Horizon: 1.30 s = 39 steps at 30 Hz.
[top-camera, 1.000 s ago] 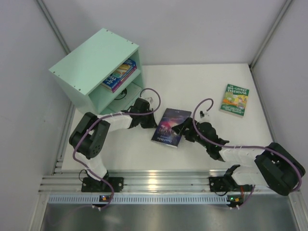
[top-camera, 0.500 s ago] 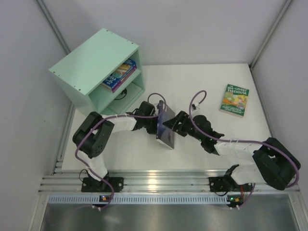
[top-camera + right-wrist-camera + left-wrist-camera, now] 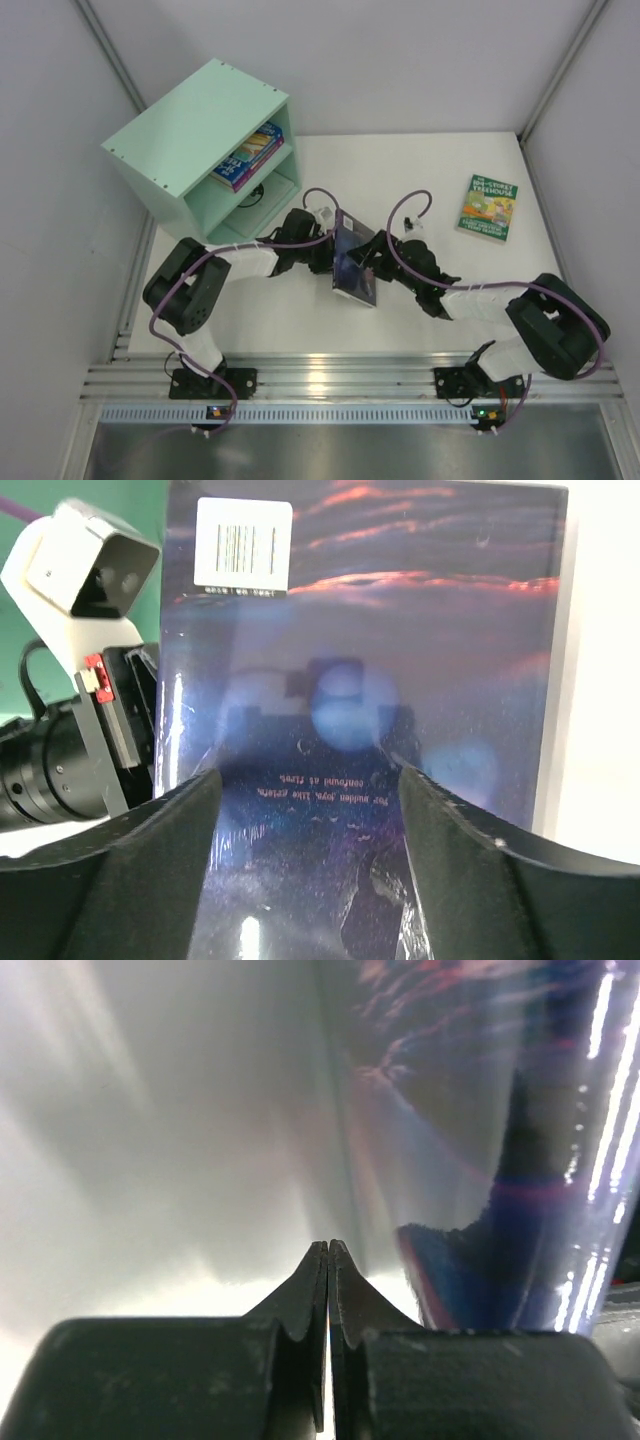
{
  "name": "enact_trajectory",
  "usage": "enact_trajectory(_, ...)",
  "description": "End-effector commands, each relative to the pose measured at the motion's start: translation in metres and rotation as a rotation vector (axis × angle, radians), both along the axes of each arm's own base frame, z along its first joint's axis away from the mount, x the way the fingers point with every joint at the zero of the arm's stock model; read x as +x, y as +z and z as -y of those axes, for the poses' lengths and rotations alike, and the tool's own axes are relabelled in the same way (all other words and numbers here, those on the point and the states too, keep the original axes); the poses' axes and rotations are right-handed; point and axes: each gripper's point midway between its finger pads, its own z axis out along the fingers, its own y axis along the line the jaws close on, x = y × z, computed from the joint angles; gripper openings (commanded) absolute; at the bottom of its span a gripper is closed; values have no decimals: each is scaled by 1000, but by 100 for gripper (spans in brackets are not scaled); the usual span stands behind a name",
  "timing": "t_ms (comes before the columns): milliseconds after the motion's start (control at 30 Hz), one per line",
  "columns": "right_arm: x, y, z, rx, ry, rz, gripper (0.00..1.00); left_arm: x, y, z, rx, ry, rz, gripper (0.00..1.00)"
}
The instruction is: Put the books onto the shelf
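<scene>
The dark galaxy book (image 3: 353, 263) stands tipped up on edge at the table's middle, between my two grippers. My left gripper (image 3: 327, 250) is shut, its tips (image 3: 328, 1246) beside the glossy cover (image 3: 470, 1110) on the book's left side. My right gripper (image 3: 379, 253) is open on the other side, its fingers (image 3: 160, 830) spread wide in front of the back cover (image 3: 400, 610) with the barcode. The mint-green shelf (image 3: 190, 130) stands at the far left with books (image 3: 250, 155) stacked in its upper compartment. A green book (image 3: 488, 207) lies flat at the far right.
The left arm's white wrist camera (image 3: 85, 560) shows just left of the book in the right wrist view. A dark cable loop (image 3: 251, 196) lies in the shelf's lower compartment. Grey walls close in the table on three sides.
The galaxy book lay flat a second ago and now stands raised on its edge. Both grippers have closed in on it, the left from the left, the right from the right.
</scene>
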Motion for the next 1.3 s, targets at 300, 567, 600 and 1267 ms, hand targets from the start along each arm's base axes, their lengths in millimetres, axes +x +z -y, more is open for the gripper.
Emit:
enact_trajectory(300,-31,21,23,118,94,104,87,-25,96,76,-245,-200,256,0)
enact_trajectory(567,-29,52,37,217,122,207,90,-36,117,92,-262,-214,298,0)
enact_trajectory(600,-30,49,42,231,121,198,91,-39,117,94,-256,-220,294,0)
enact_trajectory(1267,-27,41,74,-182,194,201,77,-15,91,99,-97,-184,332,0)
